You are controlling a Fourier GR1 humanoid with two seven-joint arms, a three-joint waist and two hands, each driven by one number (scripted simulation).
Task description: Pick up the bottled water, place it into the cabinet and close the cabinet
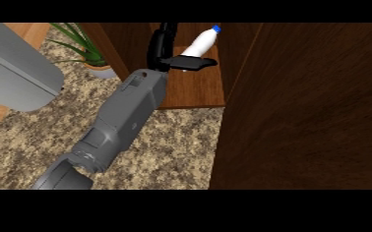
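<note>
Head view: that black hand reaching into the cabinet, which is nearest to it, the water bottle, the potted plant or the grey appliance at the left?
From the left hand:
1. Water bottle, beside the hand, inside the cabinet.
2. Potted plant, on the floor to the hand's left.
3. Grey appliance, at the view's far left edge.

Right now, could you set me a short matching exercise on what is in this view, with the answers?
Things:
1. bottled water
2. potted plant
3. cabinet door
4. grey appliance

Descriptions:
A. dark wood, fills the view's right
B. white with a blue cap, inside the cabinet
C. green leaves, upper left
D. at the left edge

Pairs: 1-B, 2-C, 3-A, 4-D
</note>
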